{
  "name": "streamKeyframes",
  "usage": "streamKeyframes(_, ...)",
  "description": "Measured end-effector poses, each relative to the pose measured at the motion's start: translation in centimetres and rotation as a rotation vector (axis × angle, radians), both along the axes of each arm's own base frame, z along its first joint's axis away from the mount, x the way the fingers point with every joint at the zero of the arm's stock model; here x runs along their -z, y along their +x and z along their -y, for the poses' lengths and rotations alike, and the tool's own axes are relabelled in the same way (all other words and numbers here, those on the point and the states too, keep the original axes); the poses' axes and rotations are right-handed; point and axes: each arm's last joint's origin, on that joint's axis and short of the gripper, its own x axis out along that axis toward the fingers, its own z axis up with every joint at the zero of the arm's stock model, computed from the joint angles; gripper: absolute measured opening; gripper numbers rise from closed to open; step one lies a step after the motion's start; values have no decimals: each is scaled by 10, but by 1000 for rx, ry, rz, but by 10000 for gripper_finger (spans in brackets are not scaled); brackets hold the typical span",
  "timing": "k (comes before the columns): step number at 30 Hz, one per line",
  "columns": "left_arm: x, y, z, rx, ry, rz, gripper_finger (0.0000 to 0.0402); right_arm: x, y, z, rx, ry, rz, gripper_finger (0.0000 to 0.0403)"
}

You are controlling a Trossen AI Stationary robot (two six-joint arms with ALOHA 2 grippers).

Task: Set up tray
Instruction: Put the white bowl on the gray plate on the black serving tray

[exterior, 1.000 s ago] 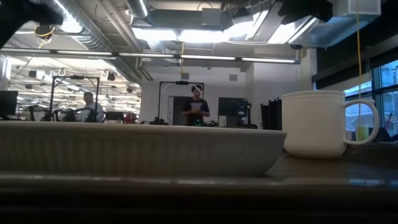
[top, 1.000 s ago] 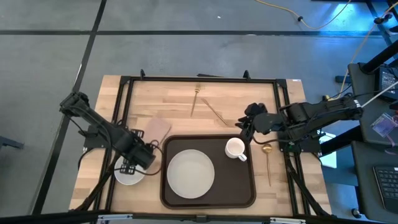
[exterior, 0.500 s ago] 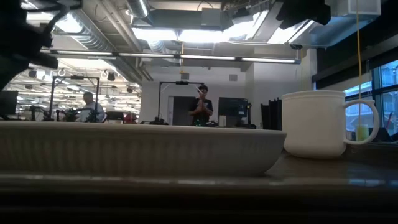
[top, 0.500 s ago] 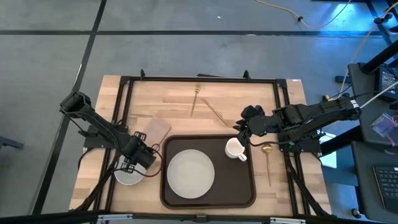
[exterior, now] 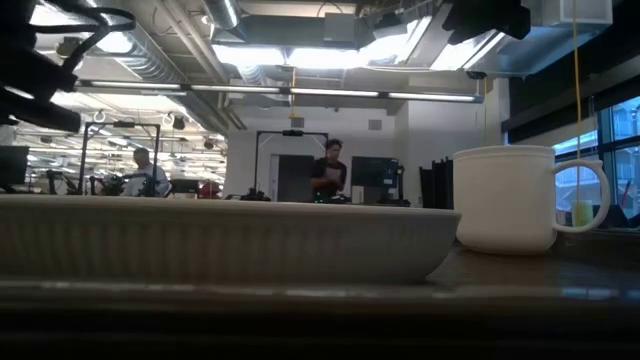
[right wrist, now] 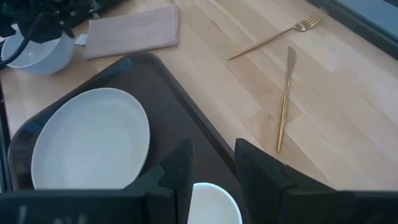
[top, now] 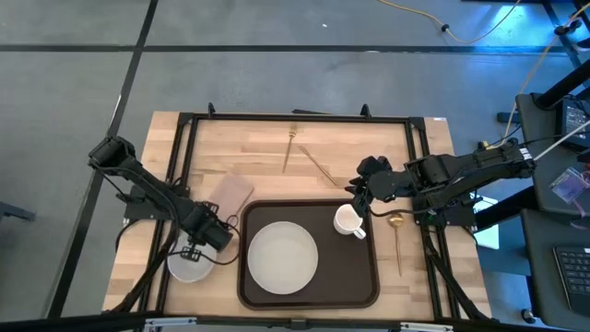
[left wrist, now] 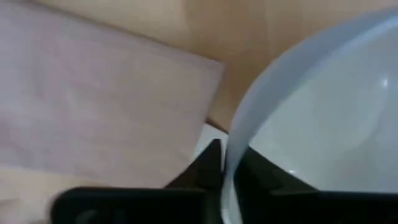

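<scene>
The dark brown tray (top: 364,277) lies at the table's near middle. It carries a white plate (top: 283,256) and a white mug (top: 348,221). A white bowl (top: 187,267) sits on the table left of the tray. My left gripper (top: 195,249) is shut on the bowl's rim. My right gripper (top: 361,198) hangs open just beyond the mug (right wrist: 211,202), with nothing between its fingers. A beige napkin (top: 230,192) lies flat on the table beyond the bowl. My left gripper pinches the bowl's rim (left wrist: 235,155) on the side toward the napkin. One finger (left wrist: 208,168) is outside the wall and the other is inside the bowl. The fingers slant down from above. The bowl (right wrist: 37,53) seems to rest on the table.
A gold fork (top: 289,152) and knife (top: 321,168) lie on the wood beyond the tray. A gold spoon (top: 396,240) lies right of the tray. Black frame rails run along the table's left, right and far sides. People stand in the room behind.
My left arm has come down onto the bowl. In the low view its dark shape sinks lower at the upper left. More of the bowl shows beside the gripper than before.
</scene>
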Motion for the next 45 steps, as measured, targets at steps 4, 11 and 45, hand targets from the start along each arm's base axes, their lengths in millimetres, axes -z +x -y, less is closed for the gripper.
streamKeyframes(4,-3,-2,0,-110,-81,-61,5,0,0,0,-3,-2,-1,117)
streamKeyframes(11,-60,9,-1,-418,-274,72,4,0,0,-1,-37,35,-12,117)
streamKeyframes(45,-32,188,-19,-702,-140,194,2,1,0,-2,-53,25,-17,117)
